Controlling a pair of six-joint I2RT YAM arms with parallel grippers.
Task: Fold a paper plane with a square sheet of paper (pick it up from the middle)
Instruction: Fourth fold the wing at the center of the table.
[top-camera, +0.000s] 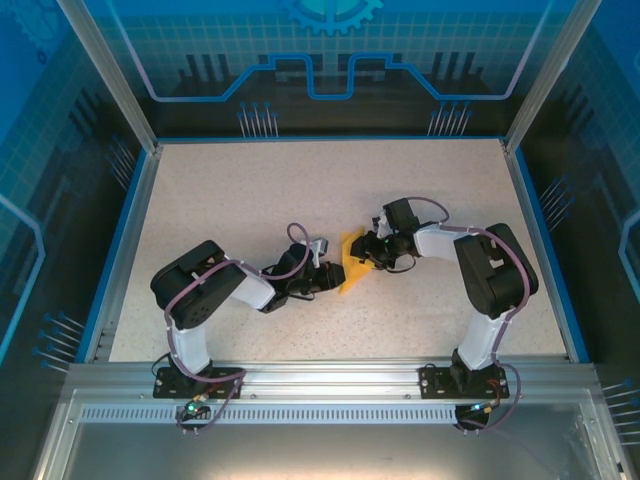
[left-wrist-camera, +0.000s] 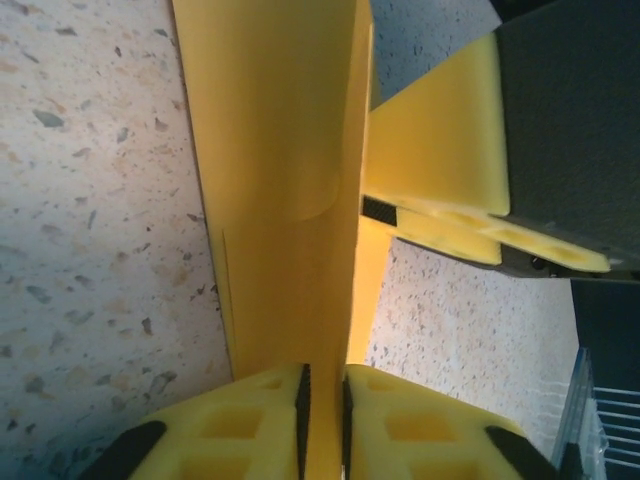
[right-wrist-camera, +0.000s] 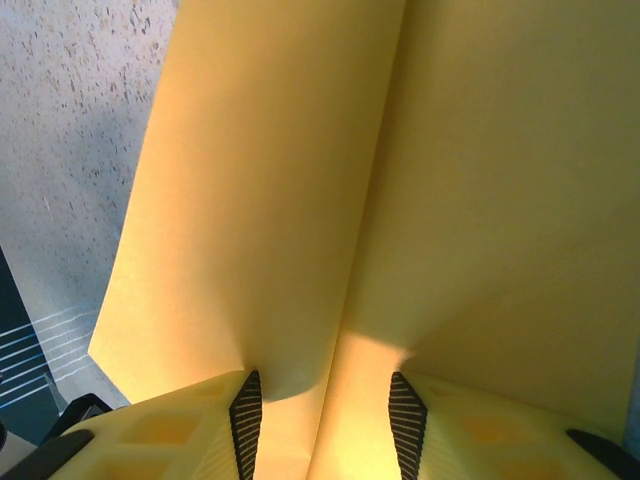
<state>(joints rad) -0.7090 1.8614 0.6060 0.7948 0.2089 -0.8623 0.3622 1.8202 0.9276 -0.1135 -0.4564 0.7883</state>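
Slippage threatens the paper sheet (right-wrist-camera: 260, 200), loose between parted jaws of the right tool (right-wrist-camera: 325, 385), grip of the left tool (left-wrist-camera: 322, 375) unclear; creases may spring open.

No legible text, label, brand name or number found on any surface in the top, left wrist or right wrist views. The only sign noted is a light-blue gear emblem (top-camera: 335, 12) on the far wall (top-camera: 200, 50), centred and cut off by the upper edge of the top view. It bears no lettering. Blue circuit-style line graphics (top-camera: 330, 85) run beneath it on the same wall, also without characters.
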